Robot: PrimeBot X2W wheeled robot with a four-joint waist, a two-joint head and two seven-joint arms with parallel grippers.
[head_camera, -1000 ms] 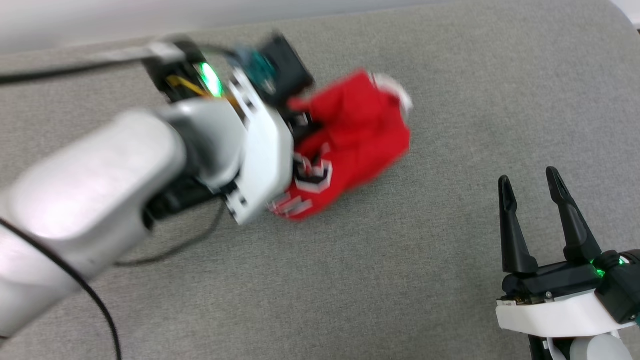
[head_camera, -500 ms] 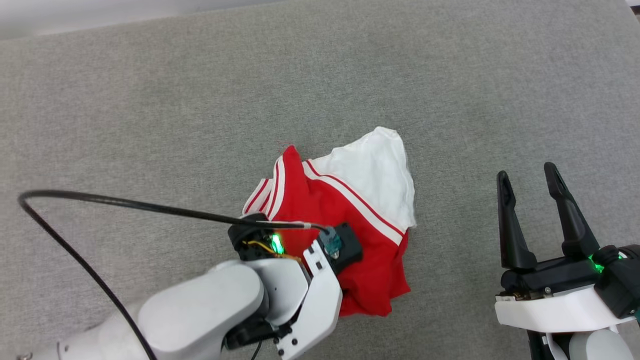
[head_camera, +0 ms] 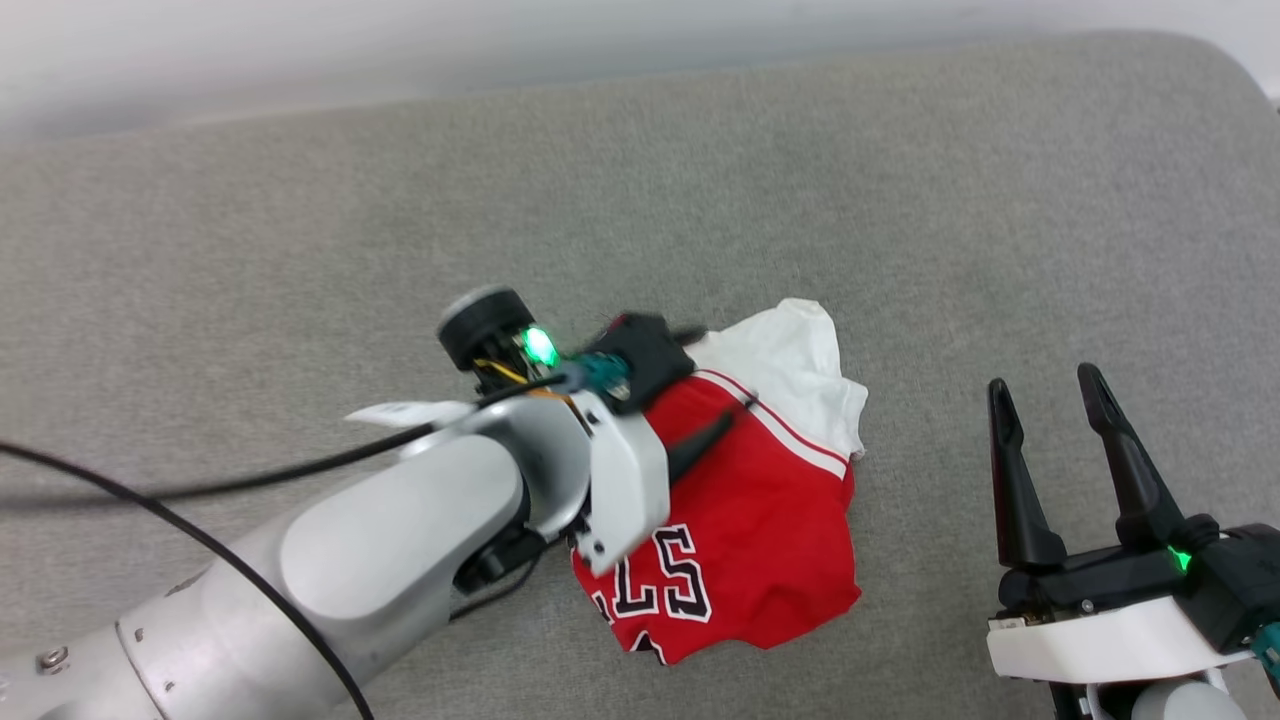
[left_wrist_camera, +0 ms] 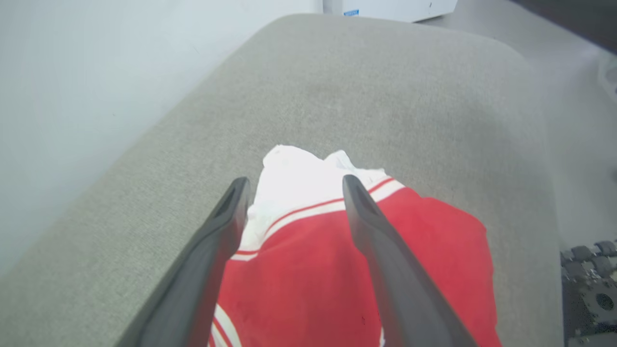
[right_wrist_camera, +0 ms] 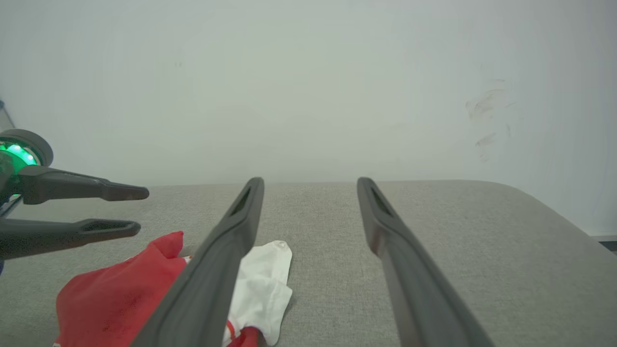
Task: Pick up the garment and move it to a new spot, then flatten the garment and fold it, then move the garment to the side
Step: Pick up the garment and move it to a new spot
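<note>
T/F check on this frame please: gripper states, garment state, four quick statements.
1. The left gripper is open, over the garment. True.
2. The garment lies flat and spread out. False: it is a crumpled heap.
3. The right gripper holds the garment. False: it is open, empty and apart from it.
4. Black white-outlined letters show on the red cloth. True.

Glossy silver-grey forearm [head_camera: 400, 540], white wrist plates [head_camera: 620, 480] with screw holes, trailing black cable [head_camera: 320, 465], green lights [head_camera: 540, 345], long dark tapered fingers [head_camera: 1010, 470]
</note>
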